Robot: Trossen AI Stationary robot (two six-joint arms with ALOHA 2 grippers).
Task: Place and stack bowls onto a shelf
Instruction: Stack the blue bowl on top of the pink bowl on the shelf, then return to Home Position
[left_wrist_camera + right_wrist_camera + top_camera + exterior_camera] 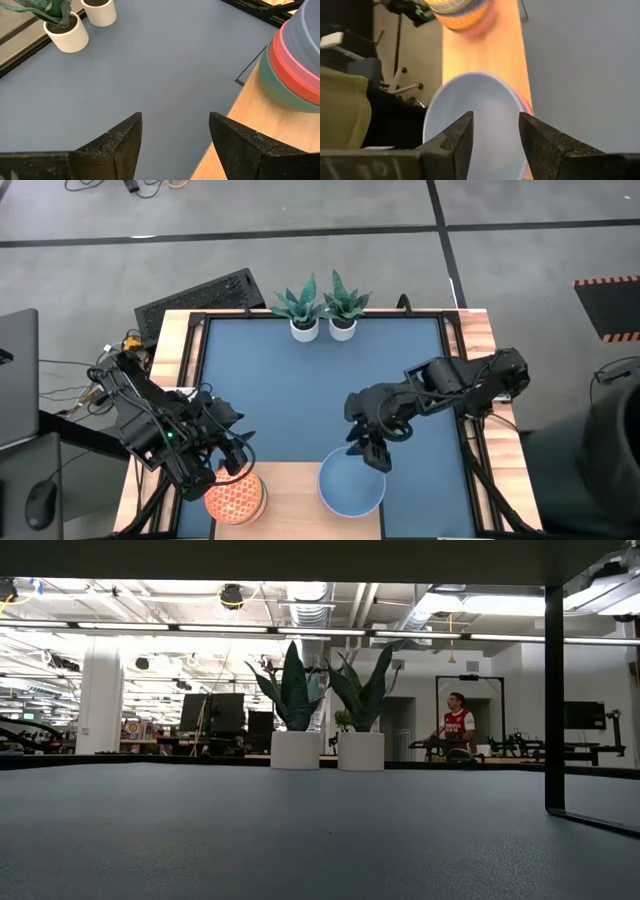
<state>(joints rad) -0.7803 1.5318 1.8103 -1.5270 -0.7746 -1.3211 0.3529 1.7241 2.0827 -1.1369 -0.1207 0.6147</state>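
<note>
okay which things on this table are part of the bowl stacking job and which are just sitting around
Part of the job:
light blue bowl, top of a stack with pink and green bowls under it
patterned bowls
shelf
right gripper, open over the light blue bowl
left gripper, open beside the patterned bowls

Just sitting around:
two potted plants
computer mouse

Seen from above, the right gripper (367, 452) hangs with fingers parted over the far rim of a large light blue bowl (351, 487) resting on the pale wooden shelf panel (292, 500). The left gripper (232, 463) hovers at an orange-red patterned bowl (236, 498) beside it. Two white pots of green plants (321, 308) stand at the dark blue tabletop's (310, 390) far edge.
</note>
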